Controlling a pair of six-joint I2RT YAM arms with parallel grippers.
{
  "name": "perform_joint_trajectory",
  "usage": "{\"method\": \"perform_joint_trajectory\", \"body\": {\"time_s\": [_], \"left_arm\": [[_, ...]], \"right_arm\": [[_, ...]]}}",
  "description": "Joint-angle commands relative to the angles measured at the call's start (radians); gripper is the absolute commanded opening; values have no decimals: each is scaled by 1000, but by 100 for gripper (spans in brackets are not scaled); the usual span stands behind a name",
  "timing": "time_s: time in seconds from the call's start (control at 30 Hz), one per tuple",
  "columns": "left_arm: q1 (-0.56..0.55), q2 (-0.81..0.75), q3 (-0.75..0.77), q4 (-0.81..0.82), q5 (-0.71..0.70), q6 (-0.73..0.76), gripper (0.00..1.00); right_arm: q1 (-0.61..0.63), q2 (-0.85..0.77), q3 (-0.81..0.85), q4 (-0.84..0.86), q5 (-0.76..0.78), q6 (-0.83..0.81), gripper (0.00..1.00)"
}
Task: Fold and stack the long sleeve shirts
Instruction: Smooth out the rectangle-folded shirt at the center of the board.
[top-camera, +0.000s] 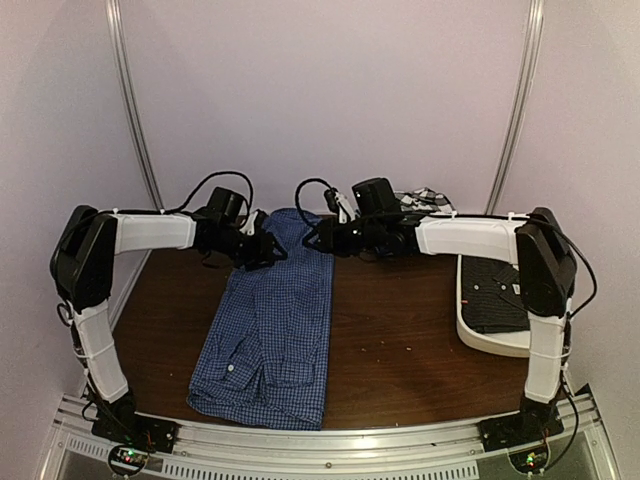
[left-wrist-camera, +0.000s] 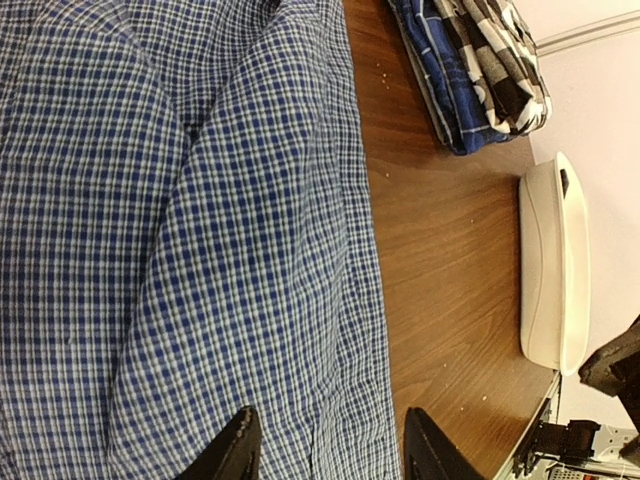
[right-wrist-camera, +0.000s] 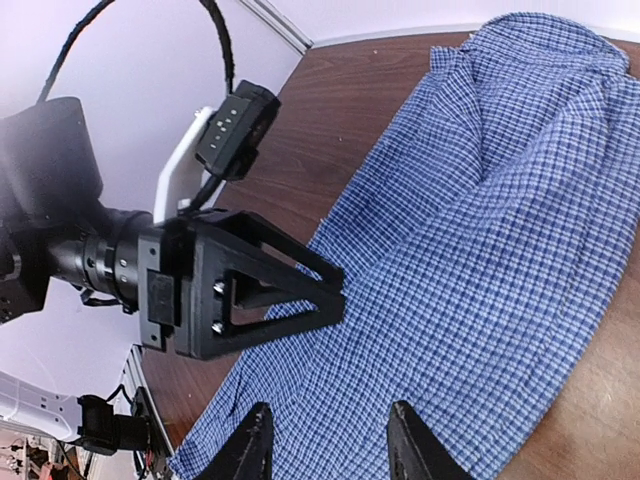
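Note:
The blue-and-white fine-check shirt (top-camera: 268, 330) lies lengthwise on the table, its hem end towards me and its far end between the two arms. My left gripper (top-camera: 262, 250) hovers over the shirt's far left part. Its jaws are open (left-wrist-camera: 332, 455), with flat cloth (left-wrist-camera: 200, 250) below them. My right gripper (top-camera: 320, 238) is over the far right edge, open (right-wrist-camera: 335, 445) above the cloth (right-wrist-camera: 480, 230), with nothing between its fingers. The left gripper (right-wrist-camera: 270, 290) faces it closely. A pile with a dark blue shirt and a black-and-white large-check shirt (left-wrist-camera: 480, 70) lies at the back.
A white plastic tub (top-camera: 495, 335) stands at the right edge of the table with something dark lying on it. The left wrist view shows it from the side (left-wrist-camera: 555, 270). Brown tabletop (top-camera: 400, 340) shows between the shirt and the tub.

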Motion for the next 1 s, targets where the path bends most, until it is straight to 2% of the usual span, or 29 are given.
{"method": "perform_joint_trajectory", "body": {"time_s": [0.0,0.2,0.57,0.73,0.97], "left_arm": [[1,107,95,120,37,-22,49],[27,225,156,146,27,-25,46],[87,329,151,143,35,-9,41],[100,341,164,118,33,6,41],[102,344,176,103,35,13,40]], "right_arm": [[-28,132,138,173,-63,56,36],[-41,367,378,210,-113,109,26],[-84,791,790,321,-23,386,11],[-108,858,802,352,100,478,10],[-142,886,814,349,154,564,10]]}}
